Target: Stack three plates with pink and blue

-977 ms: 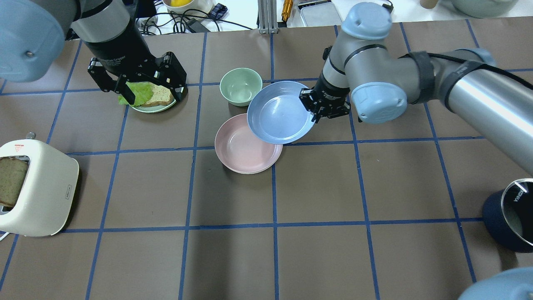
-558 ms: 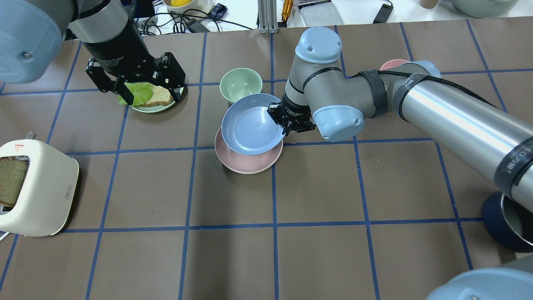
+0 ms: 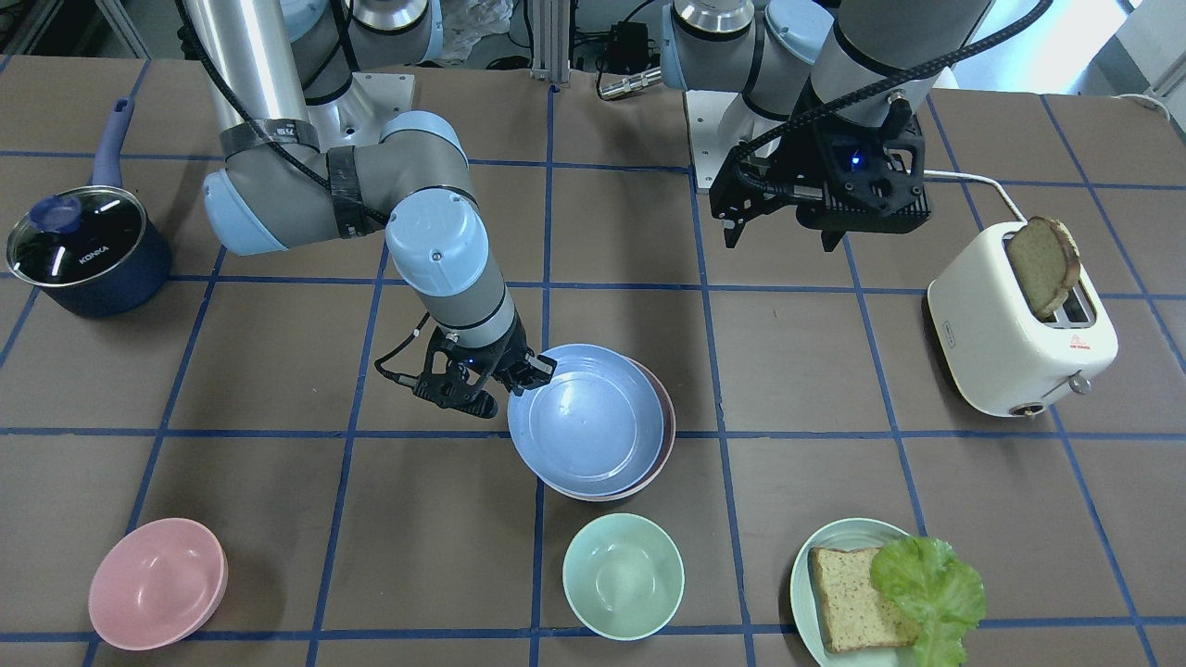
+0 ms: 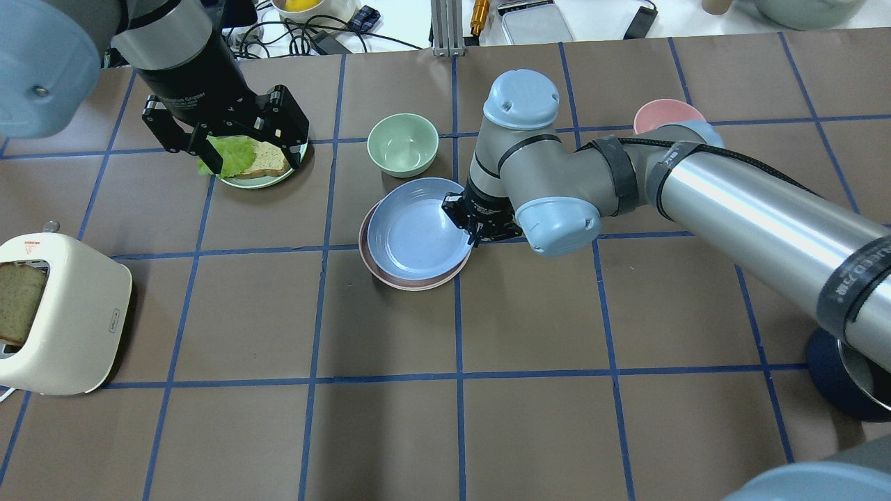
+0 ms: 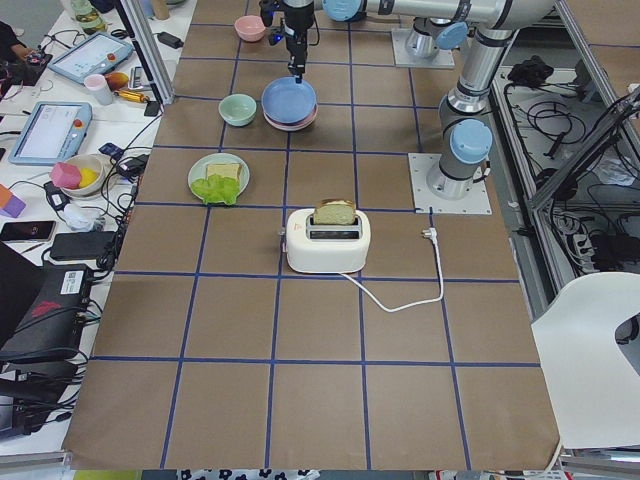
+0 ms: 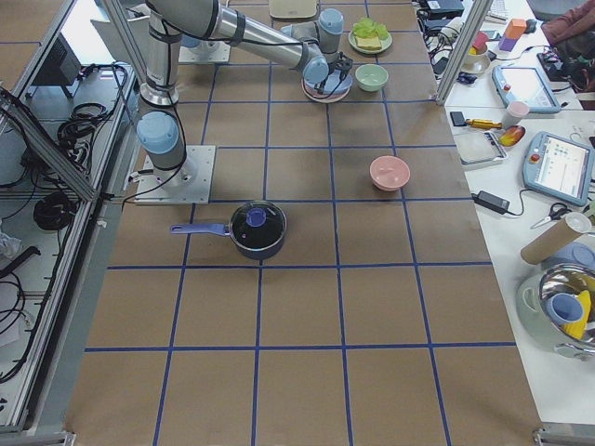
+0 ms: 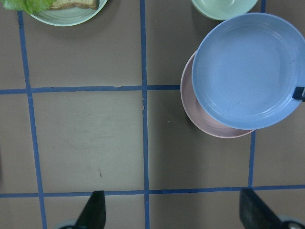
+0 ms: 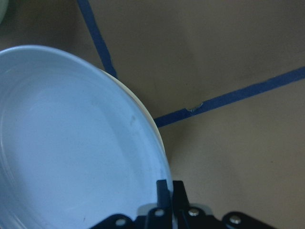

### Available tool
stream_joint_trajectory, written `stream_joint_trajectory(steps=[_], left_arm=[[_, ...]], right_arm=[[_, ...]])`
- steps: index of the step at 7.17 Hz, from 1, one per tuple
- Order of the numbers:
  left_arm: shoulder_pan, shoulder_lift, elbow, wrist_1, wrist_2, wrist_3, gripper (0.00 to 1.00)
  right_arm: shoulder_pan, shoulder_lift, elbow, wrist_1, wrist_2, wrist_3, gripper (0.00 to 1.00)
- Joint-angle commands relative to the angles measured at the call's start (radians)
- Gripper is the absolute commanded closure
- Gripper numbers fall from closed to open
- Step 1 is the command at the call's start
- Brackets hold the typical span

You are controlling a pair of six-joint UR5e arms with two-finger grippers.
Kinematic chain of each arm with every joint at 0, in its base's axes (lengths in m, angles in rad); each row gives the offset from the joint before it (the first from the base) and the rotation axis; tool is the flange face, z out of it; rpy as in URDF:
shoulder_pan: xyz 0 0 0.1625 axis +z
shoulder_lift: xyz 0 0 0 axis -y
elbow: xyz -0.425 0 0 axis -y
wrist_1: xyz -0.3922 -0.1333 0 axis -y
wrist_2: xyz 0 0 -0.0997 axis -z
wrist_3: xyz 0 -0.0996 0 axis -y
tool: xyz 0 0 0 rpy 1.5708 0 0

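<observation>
Nearest the front-facing camera, a pink bowl [image 3: 157,582], a mint-green bowl [image 3: 623,576] and a pale green plate [image 3: 839,534] bearing bread and lettuce are noted, the mint-green bowl just beside the plates. The blue plate [image 3: 584,419] is found over the pink plate [image 7: 194,113], offset toward that bowl, its rim pinched by the right gripper [image 3: 533,372]. Farther back, the left gripper [image 3: 783,232] is held spread and empty.

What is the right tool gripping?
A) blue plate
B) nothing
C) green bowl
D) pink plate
A: the right tool is shut on the rim of the blue plate, which sits over the pink plate.
</observation>
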Motion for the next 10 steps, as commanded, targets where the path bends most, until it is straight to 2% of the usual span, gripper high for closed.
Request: stream_joint_trajectory(steps=[1,2,3,4,5,7,8,10], left_arm=[[0.001,-0.001,0.0,0.002,-0.002,-0.001,0.0],[-0.001,-0.001,0.0,0.0,-0.002,-0.003,0.0],[0.001,-0.001,0.0,0.002,-0.002,-0.001,0.0],[-0.001,-0.001,0.002,0.0,-0.002,-0.001,0.0],[0.001,-0.001,0.003,0.0,-0.002,-0.001,0.0],[0.001,-0.001,0.005,0.002,-0.002,-0.003,0.0],[0.001,-0.001,0.005,0.002,-0.002,-0.003,0.0],[0.001,0.0,0.005,0.002,-0.002,-0.001,0.0]], right_arm=[[0.0,0.001,0.013,-0.069,-0.016,0.008,0.2],[-0.026,-0.012,-0.01,-0.071,-0.045,-0.021,0.04],[-0.058,-0.02,-0.069,-0.044,-0.114,-0.152,0.0],[-0.125,-0.037,-0.135,0.077,-0.137,-0.226,0.0],[-0.203,-0.058,-0.187,0.111,-0.128,-0.338,0.0],[-0.317,-0.161,-0.255,0.275,-0.139,-0.492,0.0],[-0.327,-0.231,-0.268,0.288,-0.139,-0.565,0.0],[-0.322,-0.343,-0.255,0.552,-0.15,-0.581,0.0]])
